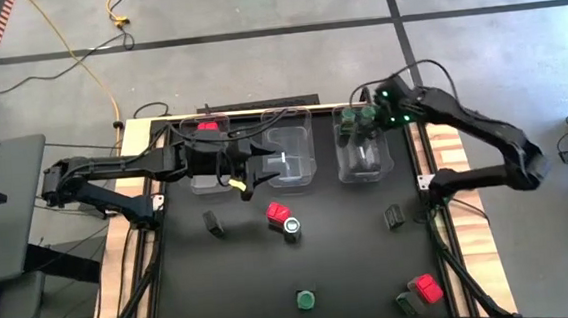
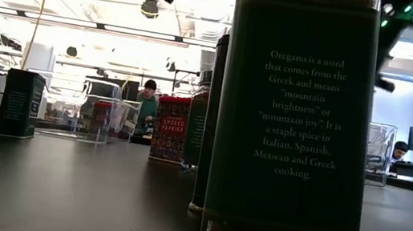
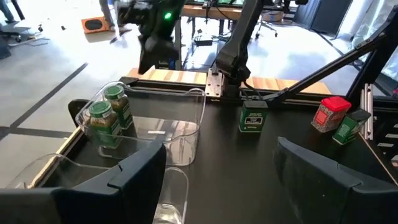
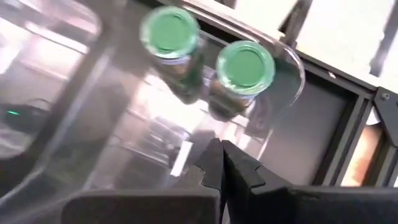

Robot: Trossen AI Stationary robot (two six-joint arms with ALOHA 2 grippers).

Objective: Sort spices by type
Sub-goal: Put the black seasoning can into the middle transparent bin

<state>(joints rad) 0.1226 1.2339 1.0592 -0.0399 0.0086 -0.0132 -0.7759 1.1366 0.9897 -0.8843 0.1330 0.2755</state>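
Two round green-lidded jars [image 1: 357,122] stand in the right clear bin [image 1: 365,168]; their lids [image 4: 244,65] show in the right wrist view. My right gripper [image 4: 224,163] hovers above them, shut and empty. A red-topped container [image 1: 207,127] sits in the left bin [image 1: 205,175]. My left gripper [image 3: 221,180] hangs open between the left bin and the middle bin [image 1: 295,168], holding nothing. Loose on the table stand red-topped ones [image 1: 278,213] [image 1: 428,287], dark ones [image 1: 211,222] [image 1: 394,215] [image 1: 407,306] and green-lidded jars [image 1: 291,226] [image 1: 305,299].
The three clear bins line the table's far edge. In the low view the oregano jar [image 2: 294,128] stands close to the near edge and blocks the middle. People sit in the room beyond the table. Open black tabletop lies at the near left.
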